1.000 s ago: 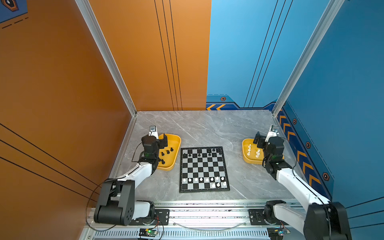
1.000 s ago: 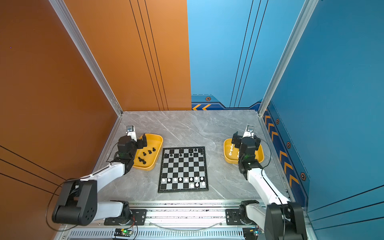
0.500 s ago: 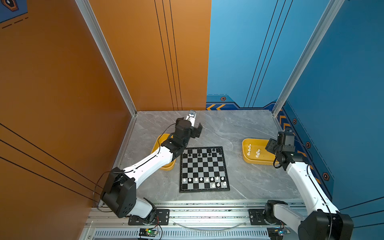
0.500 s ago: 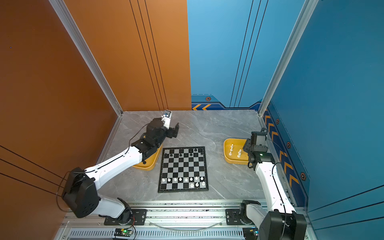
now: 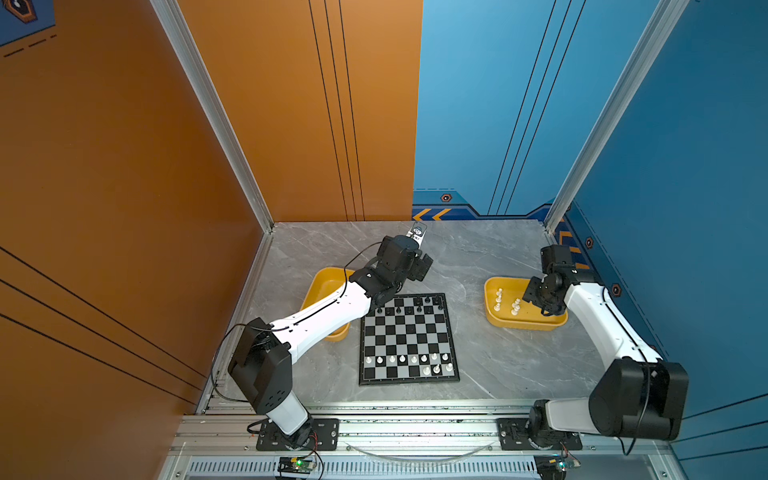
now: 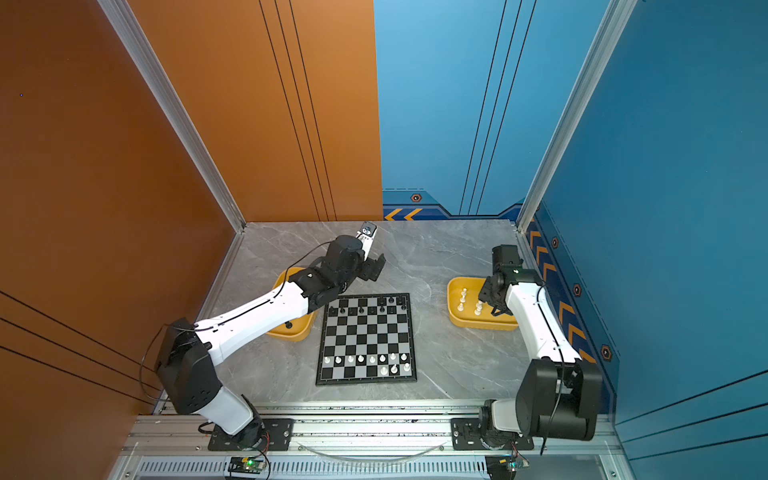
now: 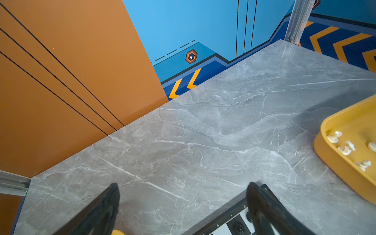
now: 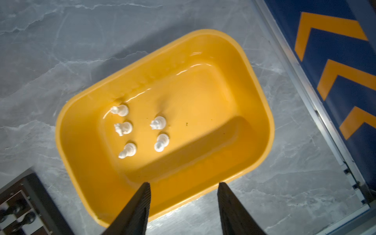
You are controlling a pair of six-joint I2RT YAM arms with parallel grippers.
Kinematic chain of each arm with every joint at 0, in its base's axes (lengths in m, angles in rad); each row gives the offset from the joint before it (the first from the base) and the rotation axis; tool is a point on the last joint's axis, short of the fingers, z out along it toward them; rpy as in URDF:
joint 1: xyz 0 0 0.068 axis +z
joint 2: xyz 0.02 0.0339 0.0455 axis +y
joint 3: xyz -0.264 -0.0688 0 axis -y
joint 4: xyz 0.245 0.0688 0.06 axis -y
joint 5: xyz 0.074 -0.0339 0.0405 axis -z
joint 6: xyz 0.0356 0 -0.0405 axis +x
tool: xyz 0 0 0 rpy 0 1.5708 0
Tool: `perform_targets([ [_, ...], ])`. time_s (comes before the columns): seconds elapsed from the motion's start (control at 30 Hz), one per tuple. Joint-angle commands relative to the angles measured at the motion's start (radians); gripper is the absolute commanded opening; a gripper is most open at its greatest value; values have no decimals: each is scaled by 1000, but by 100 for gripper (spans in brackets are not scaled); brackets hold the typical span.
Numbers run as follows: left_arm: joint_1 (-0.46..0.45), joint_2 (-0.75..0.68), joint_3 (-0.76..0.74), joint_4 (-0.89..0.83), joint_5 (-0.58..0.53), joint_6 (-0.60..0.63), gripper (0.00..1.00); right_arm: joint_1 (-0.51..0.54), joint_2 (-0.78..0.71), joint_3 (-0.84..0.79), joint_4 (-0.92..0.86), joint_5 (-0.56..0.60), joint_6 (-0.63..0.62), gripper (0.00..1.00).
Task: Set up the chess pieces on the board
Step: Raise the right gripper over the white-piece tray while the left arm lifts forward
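Note:
The board point(image 5: 409, 338) lies in the middle of the table in both top views. Black chess pieces point(image 5: 409, 309) stand on its two far rows and white ones point(image 5: 409, 359) on its two near rows. Several more white pieces point(image 8: 124, 128) stand in the right yellow tray point(image 8: 85, 97). My left gripper point(image 7: 183, 184) hangs open and empty above the table by the middle of the board's far edge. Above that tray's near rim my right gripper point(image 8: 184, 183) has its jaws apart with nothing between them.
A second yellow tray point(image 5: 324, 278) sits left of the board, mostly covered by my left arm. Orange and blue walls close in the table on the left, the back and the right. Bare grey marble point(image 5: 457, 253) lies behind the board.
My left arm has swung from the left tray to behind the middle of the board's far edge. My right gripper has drawn back from over the white pieces to the tray's rim, and its jaws have narrowed.

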Motion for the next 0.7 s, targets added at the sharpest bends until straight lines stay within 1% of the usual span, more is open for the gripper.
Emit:
perform_targets([
  [0.0,12,30,80,-49,5,13,98,42,32,160,-144,11,0,58],
  [0.1,21,58,148,-84,5,24,98,52,79,270,-210,15,-2,58],
  [0.2,34,83,202,-140,12,31,98,67,92,291,-252,25,-10,58],
  [0.4,55,121,259,-172,59,29,98,60,43,89,-226,-55,0,57],
  [0.5,56,137,278,-183,76,30,98,20,24,1,-190,-110,6,54],
  [0.63,57,153,297,-186,103,30,98,-41,15,-58,-138,-159,3,53],
  [0.67,57,158,306,-188,111,29,98,-50,15,-65,-124,-167,3,51],
])
